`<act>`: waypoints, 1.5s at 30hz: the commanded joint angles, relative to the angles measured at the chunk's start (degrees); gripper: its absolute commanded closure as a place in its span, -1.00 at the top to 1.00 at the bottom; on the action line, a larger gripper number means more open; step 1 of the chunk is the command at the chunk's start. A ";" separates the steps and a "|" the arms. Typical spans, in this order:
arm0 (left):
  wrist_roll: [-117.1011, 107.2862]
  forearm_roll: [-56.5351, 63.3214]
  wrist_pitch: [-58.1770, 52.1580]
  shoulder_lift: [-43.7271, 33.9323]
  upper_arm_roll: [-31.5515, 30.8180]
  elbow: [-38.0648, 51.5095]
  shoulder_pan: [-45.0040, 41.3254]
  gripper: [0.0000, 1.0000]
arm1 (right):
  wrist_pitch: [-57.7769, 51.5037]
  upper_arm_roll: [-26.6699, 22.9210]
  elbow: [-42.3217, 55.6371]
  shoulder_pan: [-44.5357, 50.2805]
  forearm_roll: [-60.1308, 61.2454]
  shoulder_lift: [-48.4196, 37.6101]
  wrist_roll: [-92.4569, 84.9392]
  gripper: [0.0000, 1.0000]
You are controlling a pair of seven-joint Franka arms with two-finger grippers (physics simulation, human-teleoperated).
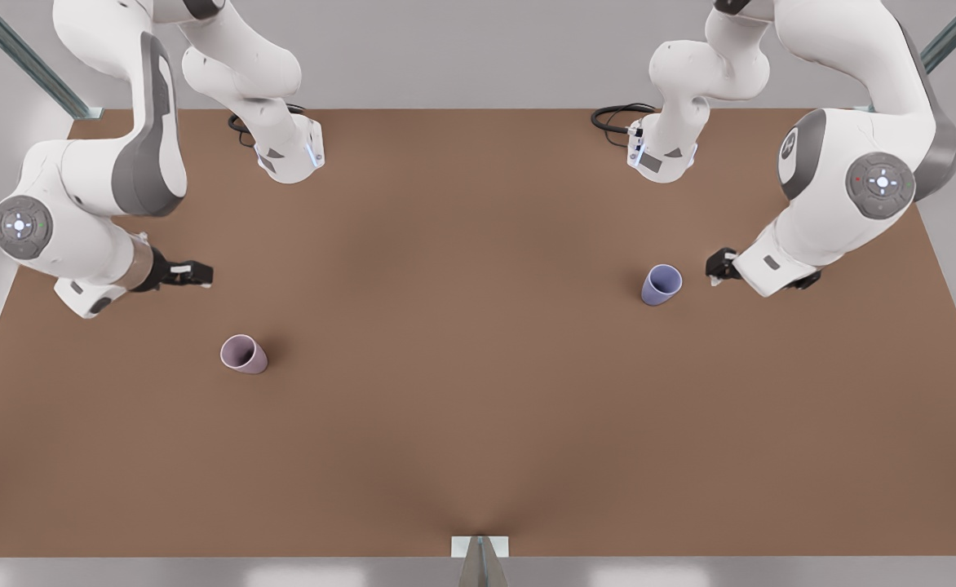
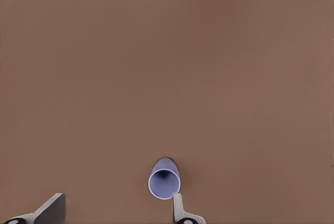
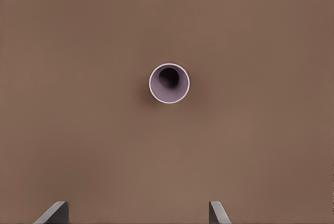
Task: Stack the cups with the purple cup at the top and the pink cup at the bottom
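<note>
The pink cup (image 1: 243, 354) stands upright on the brown table (image 1: 462, 367) toward the front view's left; in the right wrist view the pink cup (image 3: 169, 83) shows its dark inside. My right gripper (image 1: 192, 273) hovers behind it, apart from it, and the right gripper (image 3: 136, 214) is open and empty. The purple cup (image 1: 661, 284) stands upright at the front view's right. My left gripper (image 1: 719, 265) is just beside it. In the left wrist view the purple cup (image 2: 165, 179) sits close to one fingertip (image 2: 178, 205) of the open, empty left gripper (image 2: 115, 214).
Both arm bases (image 1: 290, 155) (image 1: 661, 155) stand at the table's back edge with black cables (image 1: 612, 118). A small metal bracket (image 1: 480, 550) sits at the middle of the front edge. Bare table lies between the two cups.
</note>
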 commanded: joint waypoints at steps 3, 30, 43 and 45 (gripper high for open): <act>-3.29 -1.45 3.37 0.12 0.12 0.11 -0.01 1.00 | 4.13 -0.04 -0.23 -0.25 -0.31 -0.43 -1.40 1.00; -3.29 -2.24 0.74 0.29 0.74 0.12 -0.01 1.00 | 40.60 -0.22 -12.27 -6.05 -0.49 20.23 -8.79 1.00; -3.20 -2.15 -0.05 0.29 0.74 0.03 -0.01 1.00 | 42.10 -0.22 -14.56 -5.79 -0.49 22.34 -8.70 -0.23; -3.12 -2.15 0.03 0.29 0.74 0.03 -0.01 1.00 | 42.10 -0.22 -14.56 -5.79 -0.49 22.34 -8.70 -0.41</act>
